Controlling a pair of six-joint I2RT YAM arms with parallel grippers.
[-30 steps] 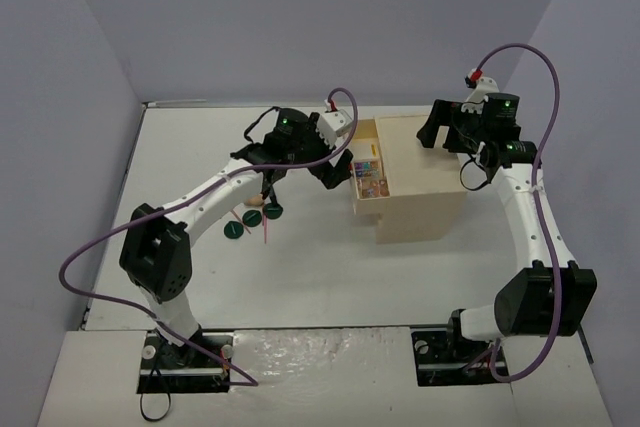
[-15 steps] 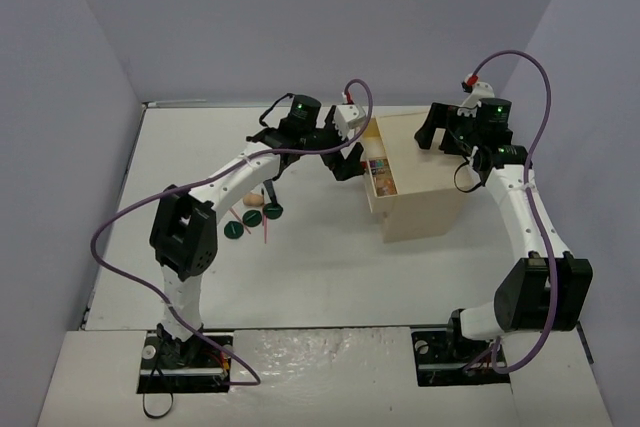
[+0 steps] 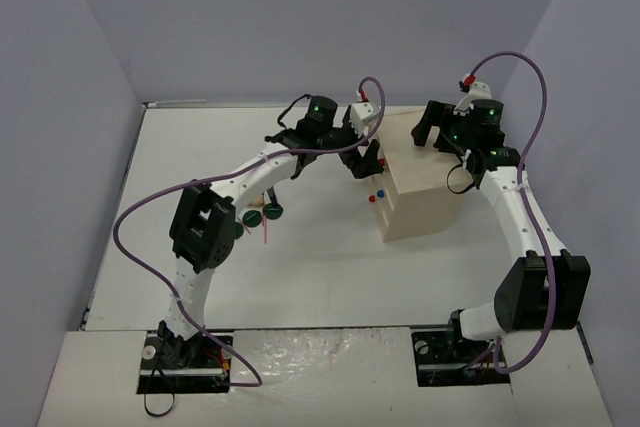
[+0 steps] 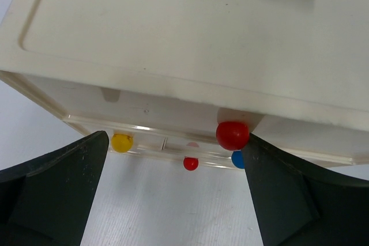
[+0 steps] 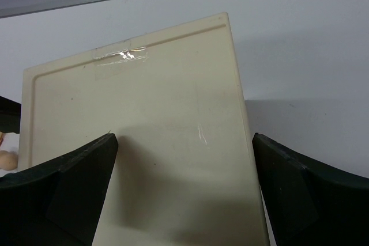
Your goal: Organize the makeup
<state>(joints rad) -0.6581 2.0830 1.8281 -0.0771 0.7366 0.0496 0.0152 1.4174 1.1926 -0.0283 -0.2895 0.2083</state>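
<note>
The beige drawer box (image 3: 420, 187) stands right of centre with its drawers shut, so any makeup inside is hidden. My left gripper (image 3: 367, 155) is open and empty against the box's left front. In the left wrist view my left gripper (image 4: 179, 200) straddles a big red knob (image 4: 232, 135), with a yellow knob (image 4: 121, 142), a small red knob (image 4: 191, 163) and a blue knob (image 4: 237, 158) lower down. My right gripper (image 3: 433, 125) is open above the box's far edge; in the right wrist view my right gripper (image 5: 184, 200) hovers over the box top (image 5: 144, 142). A dark green compact (image 3: 272, 211) and a pink pencil (image 3: 266, 234) lie on the table left of the box.
The white table (image 3: 330, 267) is walled by grey panels at the back and sides. The left arm's elbow (image 3: 205, 227) hangs over more small items beside the compact. A strip of clear tape (image 5: 121, 56) sits on the box top's far edge.
My left gripper moved right against the box and the open top drawer slid shut, hiding the makeup in it. The right gripper shifted slightly left.
</note>
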